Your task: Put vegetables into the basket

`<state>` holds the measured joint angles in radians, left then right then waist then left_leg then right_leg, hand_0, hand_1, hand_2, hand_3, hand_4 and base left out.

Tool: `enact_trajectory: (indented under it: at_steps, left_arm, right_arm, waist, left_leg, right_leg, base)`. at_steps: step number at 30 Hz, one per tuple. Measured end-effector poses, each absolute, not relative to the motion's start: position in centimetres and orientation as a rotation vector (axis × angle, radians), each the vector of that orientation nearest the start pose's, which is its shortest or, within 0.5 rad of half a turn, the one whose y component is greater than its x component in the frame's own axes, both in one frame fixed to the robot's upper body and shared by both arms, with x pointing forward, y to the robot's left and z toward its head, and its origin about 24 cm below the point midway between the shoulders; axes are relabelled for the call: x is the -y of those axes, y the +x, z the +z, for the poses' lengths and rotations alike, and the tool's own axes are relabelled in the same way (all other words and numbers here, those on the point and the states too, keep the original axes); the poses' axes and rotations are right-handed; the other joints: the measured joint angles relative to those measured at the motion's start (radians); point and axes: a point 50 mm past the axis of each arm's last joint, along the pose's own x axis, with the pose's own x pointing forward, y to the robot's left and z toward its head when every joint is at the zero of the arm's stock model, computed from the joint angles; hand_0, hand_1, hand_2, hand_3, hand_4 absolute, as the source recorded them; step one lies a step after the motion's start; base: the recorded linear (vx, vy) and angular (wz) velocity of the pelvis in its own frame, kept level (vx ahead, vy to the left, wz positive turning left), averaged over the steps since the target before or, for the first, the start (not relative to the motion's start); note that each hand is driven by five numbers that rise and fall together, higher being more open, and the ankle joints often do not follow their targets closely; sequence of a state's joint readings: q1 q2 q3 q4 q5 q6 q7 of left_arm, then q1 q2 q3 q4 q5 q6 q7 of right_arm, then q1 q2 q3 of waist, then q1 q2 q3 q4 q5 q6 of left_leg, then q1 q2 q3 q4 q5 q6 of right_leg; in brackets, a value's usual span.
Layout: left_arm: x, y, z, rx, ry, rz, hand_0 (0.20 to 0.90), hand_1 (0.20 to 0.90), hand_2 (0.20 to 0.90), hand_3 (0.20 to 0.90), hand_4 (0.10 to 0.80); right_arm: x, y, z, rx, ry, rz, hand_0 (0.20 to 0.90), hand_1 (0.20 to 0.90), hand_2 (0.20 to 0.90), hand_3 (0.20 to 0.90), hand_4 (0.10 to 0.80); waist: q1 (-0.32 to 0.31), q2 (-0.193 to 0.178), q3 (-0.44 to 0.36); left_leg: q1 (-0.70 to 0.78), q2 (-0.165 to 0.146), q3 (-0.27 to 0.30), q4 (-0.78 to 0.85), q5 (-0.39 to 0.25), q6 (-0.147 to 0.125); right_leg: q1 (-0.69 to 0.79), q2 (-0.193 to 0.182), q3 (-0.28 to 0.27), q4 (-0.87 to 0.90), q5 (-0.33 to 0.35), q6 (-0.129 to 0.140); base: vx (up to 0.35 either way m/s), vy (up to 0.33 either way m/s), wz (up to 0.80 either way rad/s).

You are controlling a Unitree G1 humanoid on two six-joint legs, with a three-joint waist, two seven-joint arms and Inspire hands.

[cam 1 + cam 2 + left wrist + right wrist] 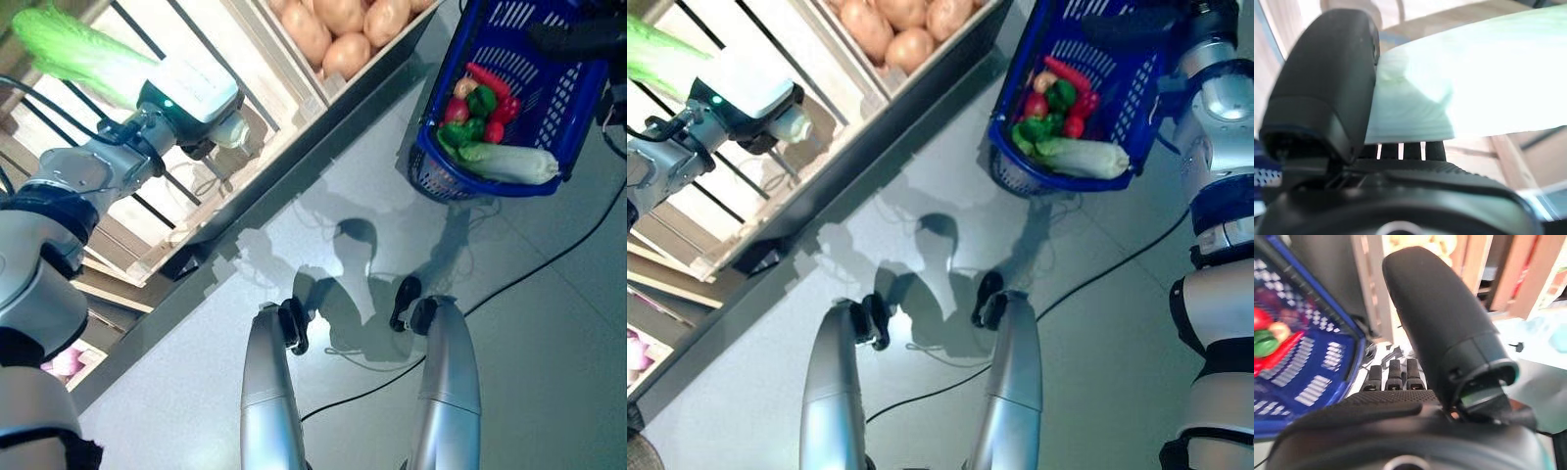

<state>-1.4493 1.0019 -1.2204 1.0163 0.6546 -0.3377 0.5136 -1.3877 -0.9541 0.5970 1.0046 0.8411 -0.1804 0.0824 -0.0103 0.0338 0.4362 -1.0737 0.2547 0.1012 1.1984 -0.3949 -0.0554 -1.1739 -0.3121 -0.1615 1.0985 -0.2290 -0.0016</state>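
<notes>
**Cabbage in hand, basket alongside**

My left hand (1327,98) has its fingers clamped on a pale green napa cabbage (78,49) over the slatted wooden crate (245,88), beside the potatoes (343,24). My right hand (1444,328) is open beside the blue basket (578,108), which carries peppers (480,103) and another cabbage (509,162).

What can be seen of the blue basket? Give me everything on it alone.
The blue basket looks like plastic, its walls and floor pierced by rows of slots, with a solid rim. It stands on the grey floor, not held by the right robot hand. Inside lie a long pale green-and-white vegetable, green peppers and red ones. It sits apart from the wooden crate of potatoes. The handle is not clearly visible.
</notes>
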Motion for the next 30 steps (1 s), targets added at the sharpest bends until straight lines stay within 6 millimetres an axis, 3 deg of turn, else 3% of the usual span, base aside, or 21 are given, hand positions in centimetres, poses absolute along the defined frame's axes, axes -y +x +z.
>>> enact_trajectory:
  at_steps: [3,9,11,15,17,20,22,27,30]
  left_arm:
    - [-25.9,38.1,27.9,0.644,2.097,0.045,0.300,0.300,0.300,0.300,0.400]
    - [-25.0,37.1,28.6,0.822,1.964,0.032,0.300,0.300,0.300,0.300,0.400]
    - [-24.7,36.9,28.6,0.861,1.843,0.041,0.300,0.300,0.300,0.300,0.400]
    - [-24.3,36.1,26.4,0.907,1.526,0.035,0.300,0.300,0.300,0.300,0.400]
    - [-23.7,35.9,26.2,0.918,1.405,0.014,0.300,0.300,0.300,0.300,0.400]
    - [-22.7,35.9,23.9,0.864,1.191,-0.045,0.300,0.300,0.300,0.300,0.400]
    - [-21.9,35.6,22.1,0.818,1.031,-0.098,0.300,0.300,0.300,0.300,0.400]
    - [-19.5,35.2,18.5,0.719,0.650,-0.194,0.300,0.300,0.300,0.300,0.400]
    - [-17.5,34.8,17.2,0.683,0.515,-0.285,0.300,0.300,0.300,0.300,0.400]
  right_arm:
    - [29.7,37.6,32.9,0.440,-0.258,-0.105,0.900,0.900,0.900,0.900,0.800]
    - [29.0,37.7,29.8,0.390,-0.250,-0.027,0.900,0.900,0.900,0.900,0.800]
    - [28.6,37.9,28.7,0.369,-0.219,-0.002,0.900,0.900,0.900,0.900,0.800]
    - [26.9,38.3,23.5,0.269,-0.173,0.063,0.900,0.900,0.900,0.900,0.800]
    - [25.8,38.4,22.4,0.257,-0.185,0.097,0.900,0.900,0.900,0.900,0.800]
    - [24.2,38.3,20.2,0.223,-0.187,0.149,0.900,0.900,0.900,0.900,0.800]
    - [23.0,38.0,18.8,0.206,-0.179,0.203,0.900,0.900,0.900,0.900,0.800]
    - [20.2,37.7,17.8,0.212,-0.160,0.308,0.900,0.900,0.900,0.900,0.800]
    - [19.7,37.6,17.6,0.205,-0.150,0.330,0.900,0.900,0.900,0.900,0.800]
  waist:
    - [-0.009,-0.006,0.013]
    - [-0.008,-0.011,0.003]
    - [-0.010,-0.011,0.004]
    - [-0.007,-0.025,-0.046]
    - [-0.006,-0.027,-0.046]
    - [0.000,-0.028,-0.053]
    - [0.001,-0.032,-0.112]
    - [-0.001,-0.027,-0.152]
    - [-0.003,-0.022,-0.175]
  left_leg:
    - [0.115,-0.009,0.008,-0.057,0.004,-0.004]
    - [0.277,-0.027,0.017,-0.183,0.032,-0.020]
    - [0.345,-0.032,0.018,-0.241,0.053,-0.028]
    - [0.505,-0.046,0.027,-0.391,0.088,-0.050]
    - [0.574,-0.049,0.030,-0.464,0.112,-0.054]
    - [0.731,-0.064,0.043,-0.617,0.157,-0.060]
    - [0.787,-0.068,0.046,-0.709,0.187,-0.066]
    - [1.034,-0.068,0.075,-1.045,0.319,-0.070]
    - [1.117,-0.069,0.076,-1.155,0.359,-0.067]
  right_leg:
    - [0.117,-0.005,-0.013,-0.043,-0.009,0.011]
    - [0.281,-0.003,-0.041,-0.135,-0.008,0.024]
    - [0.350,-0.003,-0.058,-0.174,-0.003,0.033]
    - [0.496,0.011,-0.079,-0.273,-0.009,0.041]
    - [0.565,0.014,-0.100,-0.324,-0.004,0.048]
    - [0.702,0.036,-0.106,-0.427,0.011,0.063]
    - [0.749,0.056,-0.105,-0.494,0.022,0.074]
    - [0.969,0.128,-0.128,-0.777,0.128,0.096]
    - [1.067,0.157,-0.131,-0.921,0.186,0.112]
  base:
    - [0.054,-0.036,0.08]
    - [0.086,-0.079,0.08]
    - [0.072,-0.076,0.13]
    - [0.096,-0.073,0.10]
    - [0.179,-0.055,0.10]
    - [0.146,-0.030,0.07]
    - [0.179,-0.040,0.05]
    - [0.161,-0.046,-0.02]
    - [0.076,-0.056,0.05]
